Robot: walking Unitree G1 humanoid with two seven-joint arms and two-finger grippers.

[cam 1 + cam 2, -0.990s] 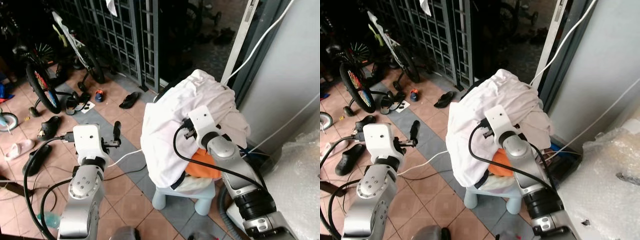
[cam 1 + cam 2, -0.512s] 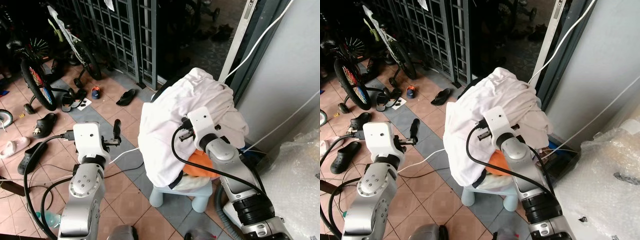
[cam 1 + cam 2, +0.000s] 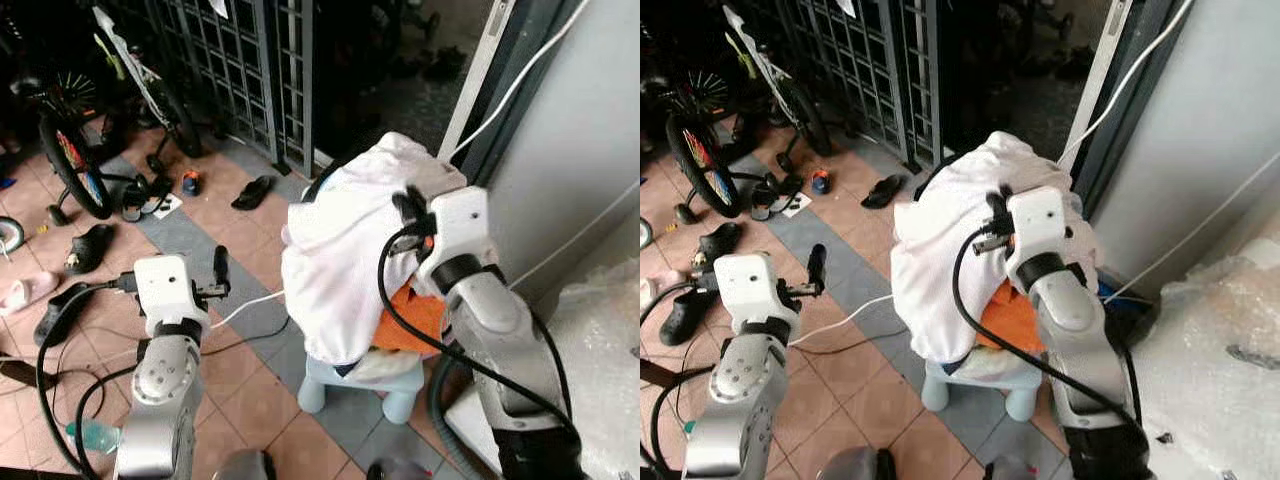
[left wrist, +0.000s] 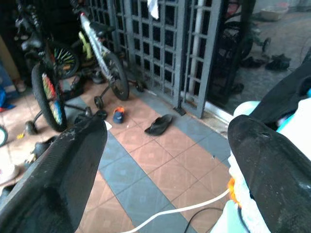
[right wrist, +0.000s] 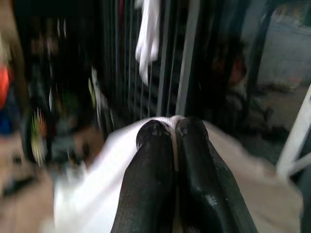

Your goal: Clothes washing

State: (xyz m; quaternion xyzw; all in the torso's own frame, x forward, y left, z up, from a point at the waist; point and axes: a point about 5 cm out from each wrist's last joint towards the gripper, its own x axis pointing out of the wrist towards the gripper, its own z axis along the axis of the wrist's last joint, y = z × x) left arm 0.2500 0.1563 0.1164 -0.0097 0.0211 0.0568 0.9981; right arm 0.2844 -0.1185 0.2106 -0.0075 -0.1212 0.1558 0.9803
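Centre of the frame: a heap of white clothes [image 3: 350,260] piled on a small pale stool [image 3: 345,385], with an orange garment [image 3: 412,318] showing at its lower right. The heap's long axis runs from its peak at upper right, near the grey wall [image 3: 590,150], down to a hanging edge at lower left, so the cloth drapes toward the tiled floor [image 3: 250,380].

The right gripper [image 5: 171,133] sits at the top of the heap — in the right wrist view its two black fingers [image 5: 148,184] are pressed together with a thin fold of white cloth pinched between the tips.

The left gripper [image 4: 165,145] hovers at lower left of the frame, apart from the heap, fingers spread wide with nothing between them.

Upper left: a metal gate [image 3: 260,70], a bicycle [image 3: 75,150] and scattered sandals [image 3: 250,192]. A white cable [image 3: 245,305] crosses the floor — it runs toward the stool.
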